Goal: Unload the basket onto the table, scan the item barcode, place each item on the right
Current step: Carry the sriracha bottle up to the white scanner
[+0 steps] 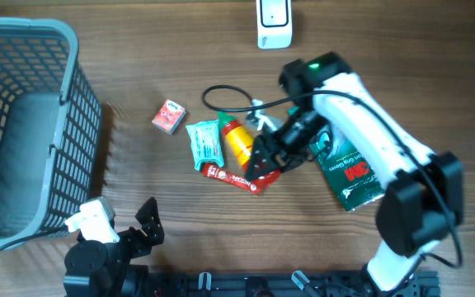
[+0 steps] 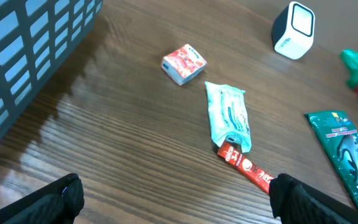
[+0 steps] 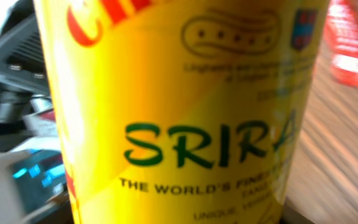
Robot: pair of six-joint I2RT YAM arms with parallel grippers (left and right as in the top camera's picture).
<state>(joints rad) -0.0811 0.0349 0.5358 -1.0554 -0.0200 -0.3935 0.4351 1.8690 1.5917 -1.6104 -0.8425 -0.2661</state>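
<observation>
Near the middle of the wooden surface (image 1: 402, 58), the sriracha bottle (image 1: 237, 140) is held in the air, green cap pointing away from the robot, and the right claw (image 1: 264, 158) is over its lower end, pinching the yellow body. From the right wrist the bottle fills almost the whole view, its green lettering close up and slightly blurred, so the fingers themselves are hidden there. Just to the left of the bottle lies a teal wipes packet (image 1: 204, 142), and a red stick sachet (image 1: 236, 178) runs under the near ends of both. A small red box (image 1: 169, 116) sits further left, apart from the packet. On the right, beneath the right arm, lies a green pouch (image 1: 349, 169). A black cable (image 1: 221, 92) loops in the air beyond the bottle. The white scanner (image 1: 273, 23) stands at the far edge, well apart from the bottle. A grey basket (image 1: 85, 124) takes up the left side. The left claw (image 2: 179, 202) hangs well above the table at the near left, spread wide and holding nothing.
</observation>
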